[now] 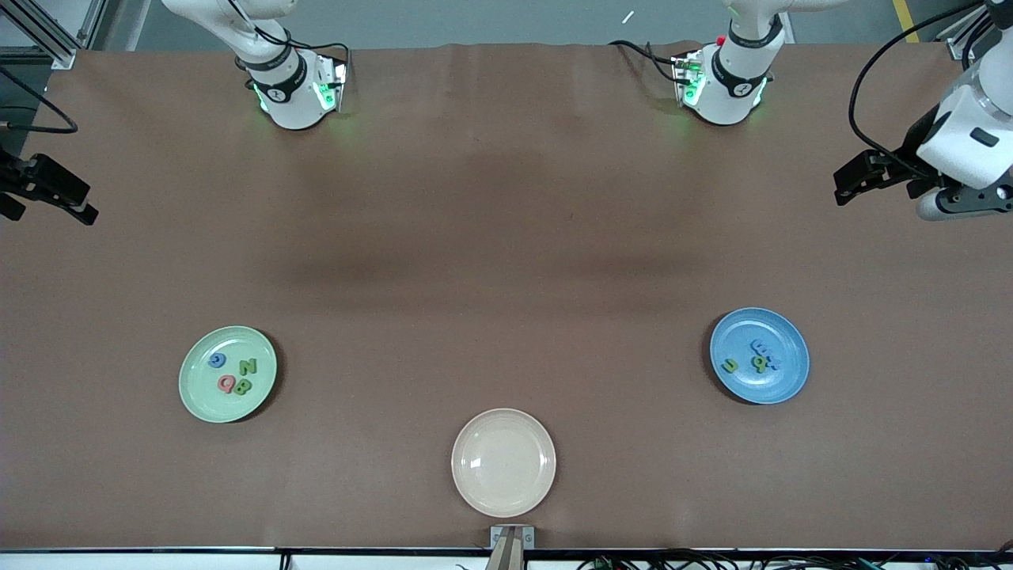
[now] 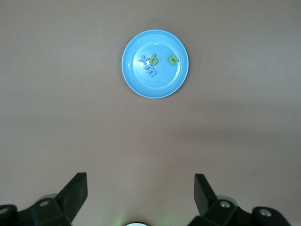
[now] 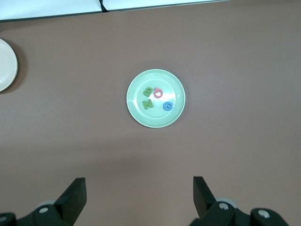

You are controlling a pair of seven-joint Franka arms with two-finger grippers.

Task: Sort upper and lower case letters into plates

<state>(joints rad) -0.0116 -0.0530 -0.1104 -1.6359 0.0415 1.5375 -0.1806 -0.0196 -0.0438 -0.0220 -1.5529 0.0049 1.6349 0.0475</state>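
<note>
Brown cloth covers the long table [image 1: 506,237] from end to end, and both arms wait at its edges. Reading the front view as a clock face, the left gripper [image 1: 878,180] hangs at about three o'clock and the right gripper [image 1: 47,198] at about nine, each raised over bare cloth; both have their fingers spread wide with nothing between them, as the wrist views show. Each seems parked high enough to look straight down on its own plate.

At six o'clock, nearest the front camera, lies a round cream-beige plate [image 1: 503,461] with nothing in it (probably where the pieces started). At eight o'clock sits the round pale green plate [image 1: 228,374], at four o'clock the round medium blue plate [image 1: 760,355].

Four tiny foam letters rest in the green plate: a pink piece [image 1: 226,384], a blue piece [image 1: 217,361] and two green ones [image 1: 247,366], read as capitals. The blue plate holds two blue letters [image 1: 764,347] and two green letters [image 1: 758,363], apparently lower case. By that layout, the sorting looks finished.
</note>
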